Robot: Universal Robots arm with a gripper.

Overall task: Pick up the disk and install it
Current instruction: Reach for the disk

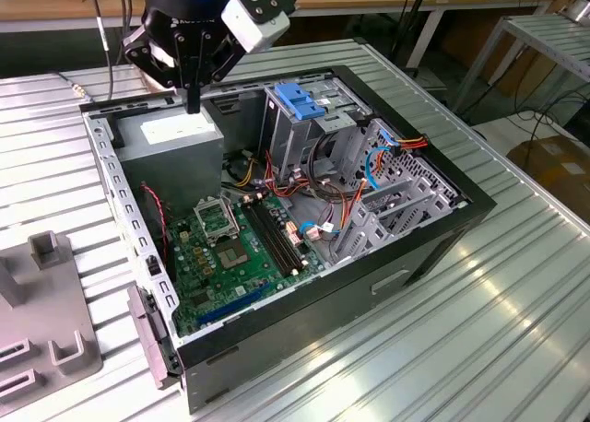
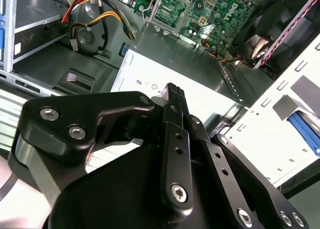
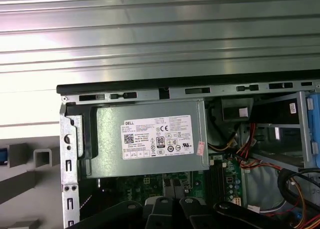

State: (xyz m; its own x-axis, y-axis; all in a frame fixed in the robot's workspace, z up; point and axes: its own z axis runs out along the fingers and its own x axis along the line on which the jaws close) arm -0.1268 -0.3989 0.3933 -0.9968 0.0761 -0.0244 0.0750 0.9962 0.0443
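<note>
My gripper (image 1: 194, 105) hangs over the back left corner of the open computer case (image 1: 433, 247), just above the large grey box with a white sticker (image 1: 175, 144). Its black fingers (image 2: 173, 91) are pressed together with nothing between them. In the first wrist view that grey box (image 3: 150, 139) lies directly below the gripper's linkage (image 3: 170, 211). The disk is out of view. A short blue strip (image 2: 304, 131) shows beside a grey block outside the case wall; I cannot tell what it is.
A metal drive cage topped by a blue plastic clip (image 1: 300, 99) stands at the case's back. The green motherboard (image 1: 235, 247) lies on the case floor with red and orange cables (image 1: 369, 178) nearby. A grey fixture (image 1: 51, 334) sits on the slatted table (image 1: 516, 311) at the exterior view's left.
</note>
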